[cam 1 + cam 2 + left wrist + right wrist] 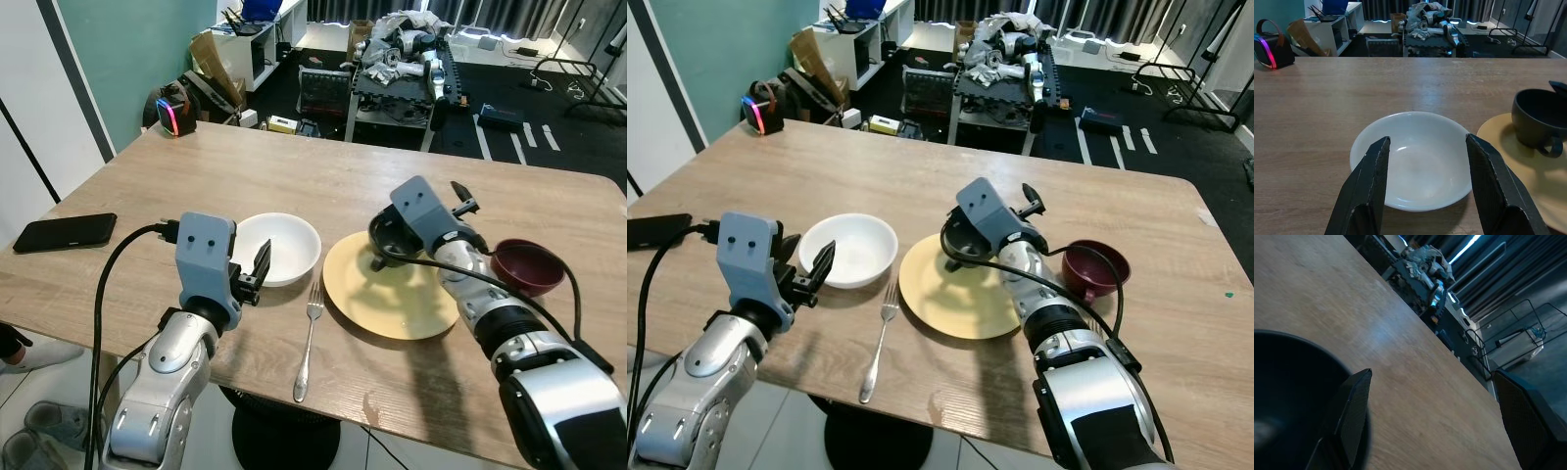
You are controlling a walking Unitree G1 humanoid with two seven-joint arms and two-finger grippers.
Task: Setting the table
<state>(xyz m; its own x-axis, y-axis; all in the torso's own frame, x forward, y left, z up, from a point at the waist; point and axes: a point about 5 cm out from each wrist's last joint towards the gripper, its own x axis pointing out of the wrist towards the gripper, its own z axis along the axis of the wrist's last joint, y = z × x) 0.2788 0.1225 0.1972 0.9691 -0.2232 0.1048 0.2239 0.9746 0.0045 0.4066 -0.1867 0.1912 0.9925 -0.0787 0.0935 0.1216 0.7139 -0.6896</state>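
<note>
Right pincer (384,238), fingers apart, at dark ceramic cup (1540,120) on round yellow plate (392,304). Advice: retreat straight, avoid tipping. Left pincer (1425,186) spread before white bowl (1410,159).

The head views are evenly and fairly brightly lit, and sharp throughout, with no motion blur. Soft shadows are cast on the tabletop (323,176) toward the near edge, below the right arm and across the plate (392,289), so the light seems to come from above and beyond the table. A mild sheen is seen on the white bowl (279,247) and a pale reflection on the wood at the far side. The room behind is darker, with bluish strips of light on the floor. The left wrist view is clear, its near fingers (1366,186) slightly soft. The right wrist view is dim, bluish and tilted, with the cup (1288,396) almost black and a dull glare on the wood
</note>
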